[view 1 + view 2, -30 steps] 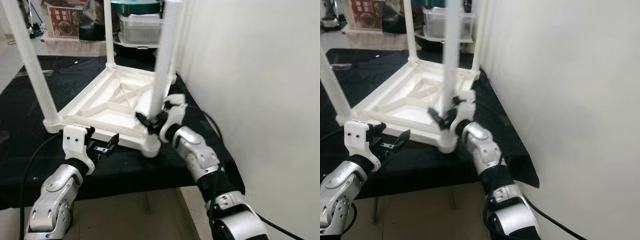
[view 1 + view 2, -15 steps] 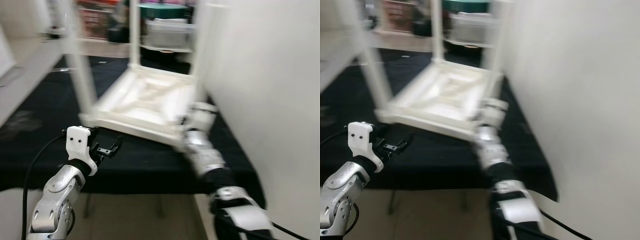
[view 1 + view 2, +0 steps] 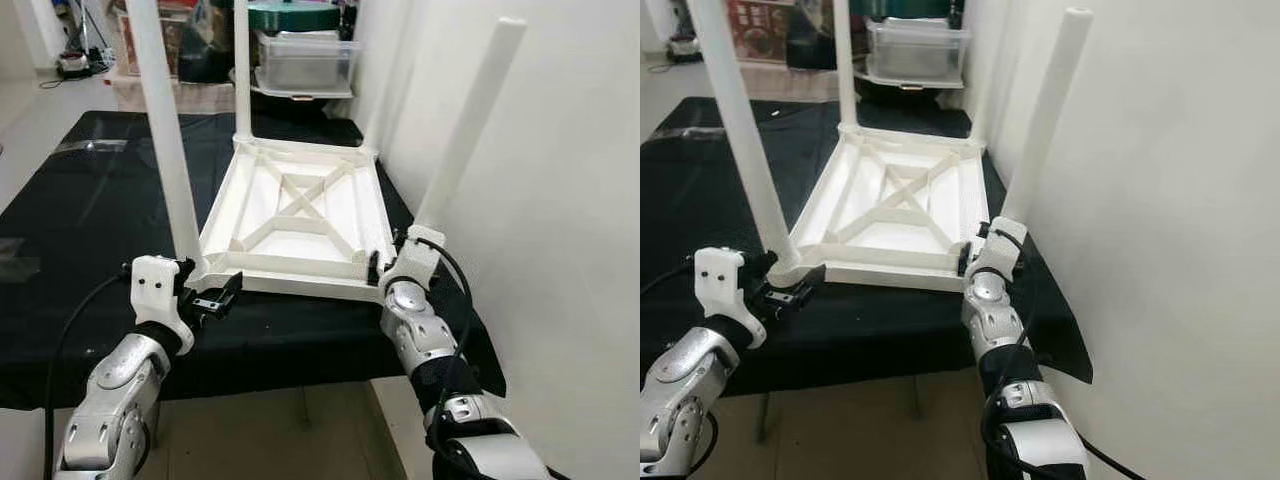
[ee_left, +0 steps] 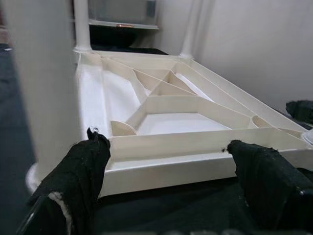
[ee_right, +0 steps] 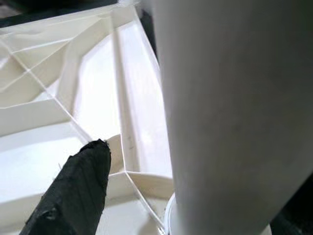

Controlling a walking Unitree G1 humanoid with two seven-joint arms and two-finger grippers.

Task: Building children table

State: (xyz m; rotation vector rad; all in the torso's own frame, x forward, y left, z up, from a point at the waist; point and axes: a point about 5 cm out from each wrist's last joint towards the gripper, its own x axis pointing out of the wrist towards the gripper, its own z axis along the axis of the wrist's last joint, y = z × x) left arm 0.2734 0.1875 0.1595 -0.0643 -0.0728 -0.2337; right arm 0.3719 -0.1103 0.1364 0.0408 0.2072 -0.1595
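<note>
Right claw (image 3: 385,262) open around near leg (image 3: 465,125) of upturned white ribbed table (image 3: 300,215), left claw (image 3: 218,297) open beside

No readable text anywhere. Red poster (image 3: 755,40) at the back has print and a picture, too small and blurred to make out. No labels on anything else.

Work surface draped in black cloth (image 3: 90,210), set against a plain white wall (image 3: 560,200). Beyond the cloth's far edge: a clear lidded storage bin (image 3: 303,62) under a green round object (image 3: 293,15). Pale floor (image 3: 35,110) beside the cloth.
</note>
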